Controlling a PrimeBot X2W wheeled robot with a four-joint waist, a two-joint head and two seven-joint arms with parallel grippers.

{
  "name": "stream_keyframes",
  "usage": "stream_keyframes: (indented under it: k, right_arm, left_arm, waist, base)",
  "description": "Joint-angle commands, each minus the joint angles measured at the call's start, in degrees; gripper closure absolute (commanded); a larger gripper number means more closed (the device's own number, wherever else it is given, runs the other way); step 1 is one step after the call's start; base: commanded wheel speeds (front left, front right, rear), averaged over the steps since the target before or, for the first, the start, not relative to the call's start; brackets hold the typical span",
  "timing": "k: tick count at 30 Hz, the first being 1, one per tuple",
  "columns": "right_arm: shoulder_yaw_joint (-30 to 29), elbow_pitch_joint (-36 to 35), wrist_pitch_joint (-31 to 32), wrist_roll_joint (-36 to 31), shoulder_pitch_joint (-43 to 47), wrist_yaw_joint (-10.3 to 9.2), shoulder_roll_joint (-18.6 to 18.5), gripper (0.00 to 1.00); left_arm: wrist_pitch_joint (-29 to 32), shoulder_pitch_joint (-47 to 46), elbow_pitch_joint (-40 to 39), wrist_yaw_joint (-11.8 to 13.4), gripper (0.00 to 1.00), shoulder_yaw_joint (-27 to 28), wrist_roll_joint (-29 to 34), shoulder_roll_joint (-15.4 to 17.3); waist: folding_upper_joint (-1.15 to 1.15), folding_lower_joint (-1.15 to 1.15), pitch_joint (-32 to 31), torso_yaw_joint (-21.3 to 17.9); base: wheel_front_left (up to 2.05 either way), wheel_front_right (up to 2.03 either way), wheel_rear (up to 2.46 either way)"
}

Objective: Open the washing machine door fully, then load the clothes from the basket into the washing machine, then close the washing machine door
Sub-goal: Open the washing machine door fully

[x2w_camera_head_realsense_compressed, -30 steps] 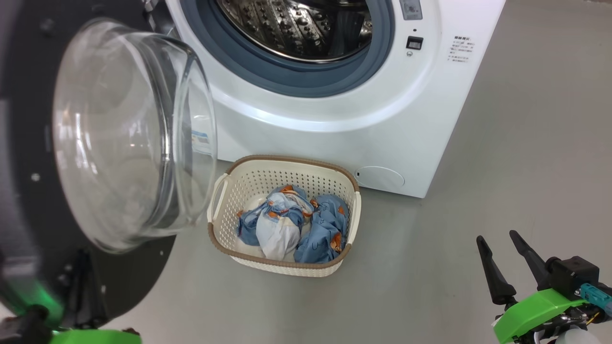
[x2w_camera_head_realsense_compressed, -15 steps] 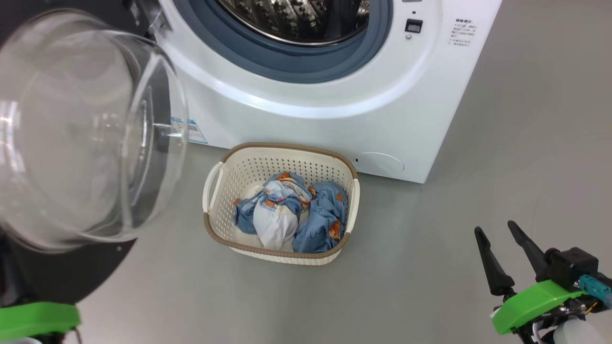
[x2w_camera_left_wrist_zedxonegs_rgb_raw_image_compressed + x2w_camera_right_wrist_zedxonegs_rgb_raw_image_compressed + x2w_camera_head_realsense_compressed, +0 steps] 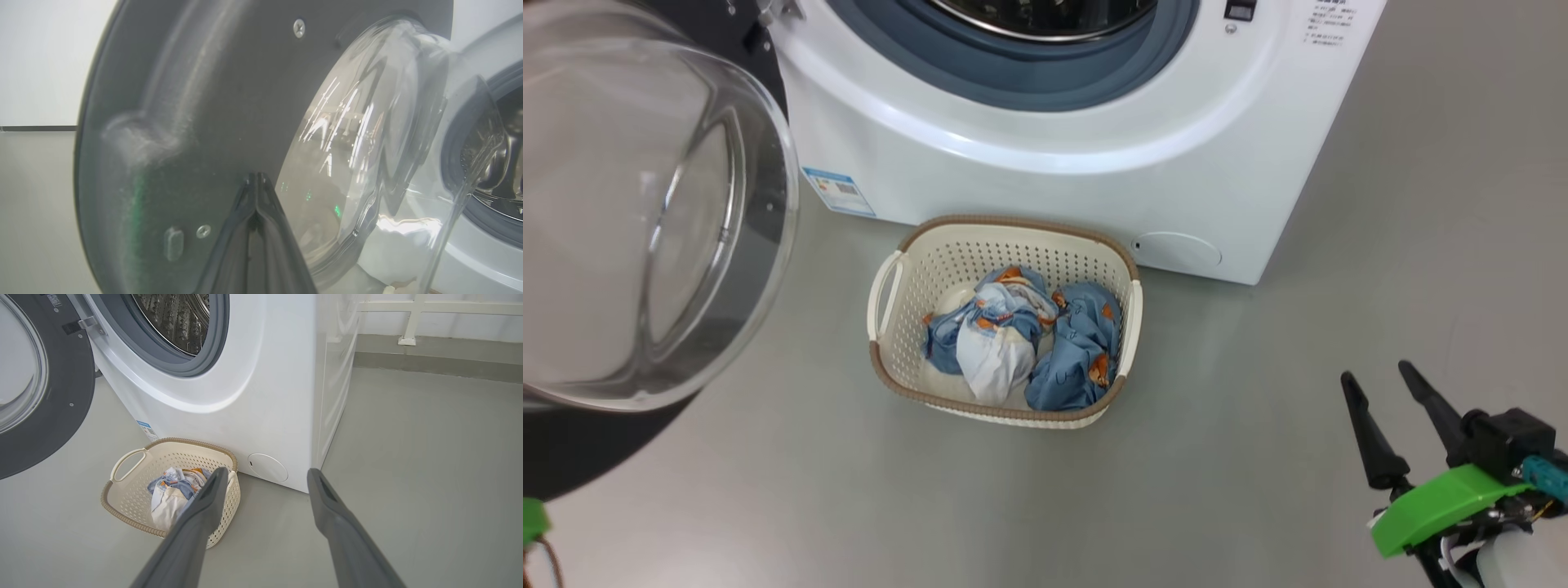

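1 washing machine (image 3: 1054,184), door (image 3: 645,220) open at 9 o'clock, 1 basket (image 3: 1005,222) of clothes (image 3: 1021,343) at 6; left gripper (image 3: 256,176) pressed together, right gripper (image 3: 1376,372) spread.

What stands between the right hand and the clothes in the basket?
Nothing visible. The right hand, open, hangs to the right of the basket, with just floor between them. The clothes lie below the basket's rim, so its right wall would block a sideways reach; from above they look open.

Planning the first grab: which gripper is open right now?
The right gripper: its two fingers stand apart, holding nothing. The left gripper has its fingers pressed together by the washing machine door.
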Motion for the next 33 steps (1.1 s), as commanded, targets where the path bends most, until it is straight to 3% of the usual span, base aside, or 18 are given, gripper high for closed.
stream_keyframes:
  k: [1, 21, 33]
  right_arm:
    - [1.16, -1.56, -0.70, 0.14, -1.62, 0.09, -1.04, 0.00]
    - [0.80, -2.78, -0.70, 0.05, -4.72, 0.09, -2.97, 0.00]
    - [0.78, -2.60, -0.70, -0.12, -5.92, 0.09, -2.80, 0.00]
  left_arm:
    - [-0.37, -2.70, 0.15, -0.10, 1.00, 3.39, 1.24, 4.19]
    - [-0.37, -17.49, 20.92, -4.56, 1.00, 10.48, 4.64, 14.27]
    - [-0.37, -23.14, 28.06, -4.63, 1.00, 12.39, 7.63, 17.49]
  waist:
    - [0.00, 0.00, 0.89, 0.26]
    - [0.00, 0.00, 7.65, -0.43]
    - [0.00, 0.00, 8.76, -0.95]
  base:
    - [0.00, 0.00, 0.00]
    - [0.00, 0.00, 0.00]
    - [0.00, 0.00, 0.00]
